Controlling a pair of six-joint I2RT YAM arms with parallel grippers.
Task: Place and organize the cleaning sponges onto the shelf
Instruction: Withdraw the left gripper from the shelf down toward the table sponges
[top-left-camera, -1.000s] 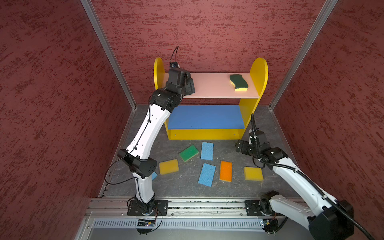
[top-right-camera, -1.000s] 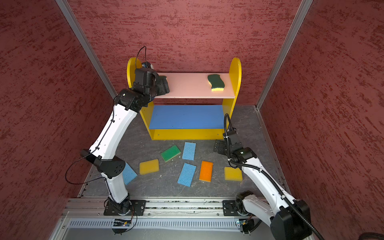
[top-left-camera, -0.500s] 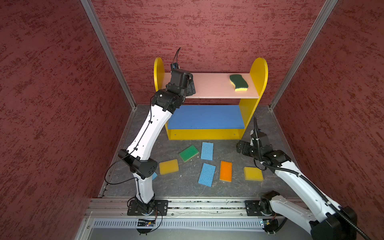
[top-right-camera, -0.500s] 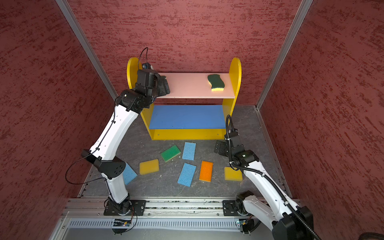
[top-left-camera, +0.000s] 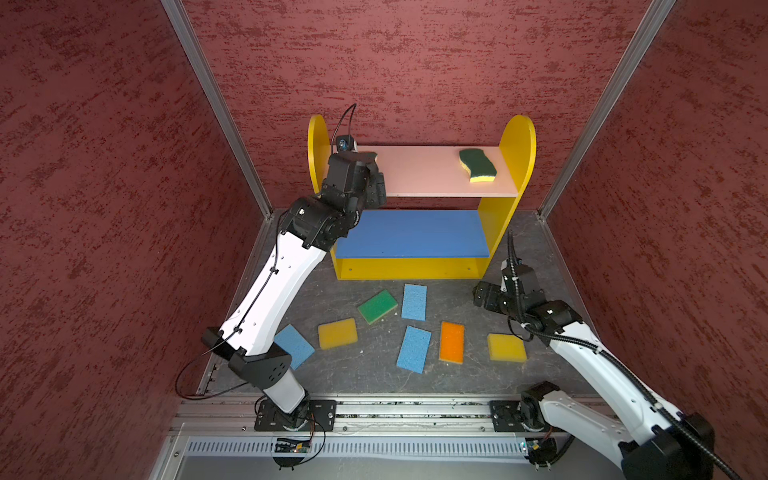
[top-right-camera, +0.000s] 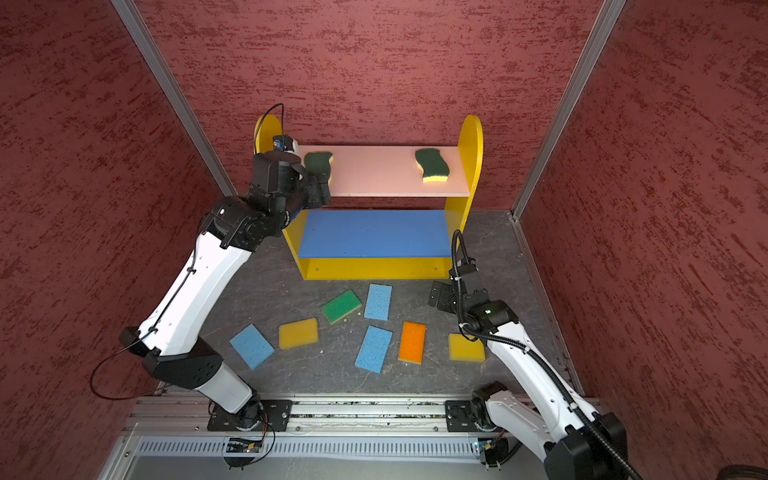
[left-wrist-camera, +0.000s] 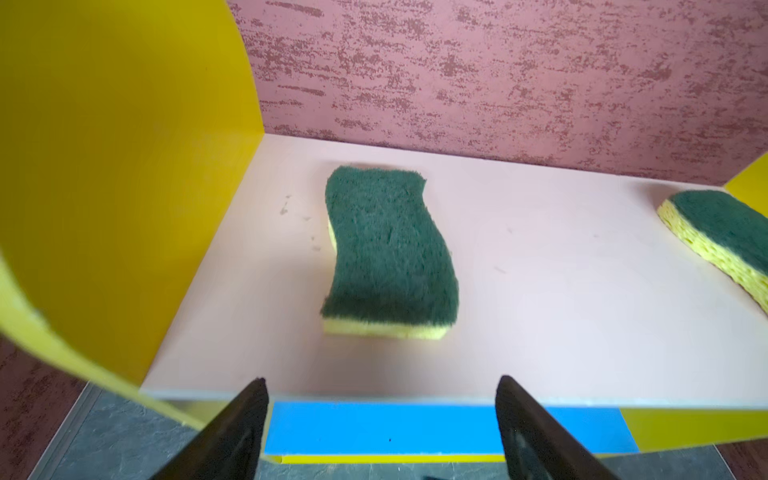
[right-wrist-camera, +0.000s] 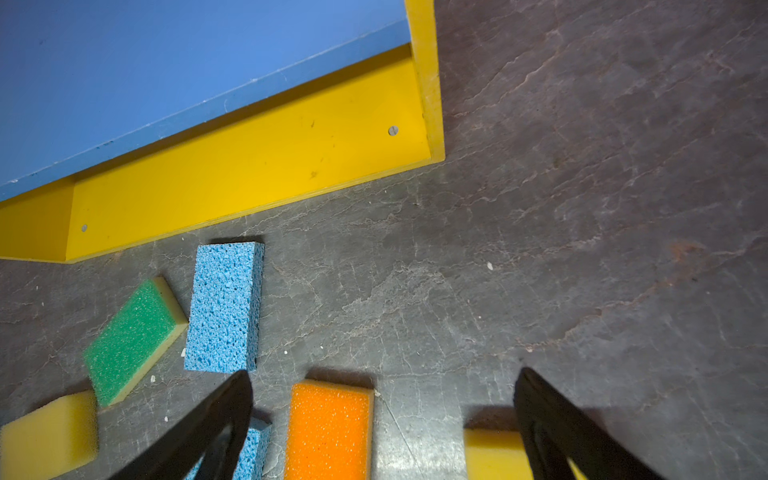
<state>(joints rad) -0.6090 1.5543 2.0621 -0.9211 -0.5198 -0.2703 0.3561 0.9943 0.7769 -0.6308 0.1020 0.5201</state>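
Left wrist view looks along the pink top board (left-wrist-camera: 561, 270) of the shelf (top-left-camera: 517, 141). A dark-green wavy sponge (left-wrist-camera: 390, 249) lies flat there, green side up, near the yellow side panel (left-wrist-camera: 124, 166) on the left arm's side. It is clear of the left pincer (left-wrist-camera: 381, 380), whose fingers stand wide apart at the board's front edge, gripping nothing. A second wavy sponge (top-left-camera: 478, 164) lies at the board's other end.

Seven more lie scattered on the dark desk (top-left-camera: 365, 374) in front of the shelf: three blue sponges (top-left-camera: 414, 302), one of them just beside the bright green sponge (top-left-camera: 377, 306), two yellow sponges (top-left-camera: 337, 333) and the orange sponge (top-left-camera: 451, 342). The right pincer (right-wrist-camera: 385, 372) hovers over the desk off the shelf's front corner, spread wide and empty — in its wrist view the orange sponge shows between the fingers.
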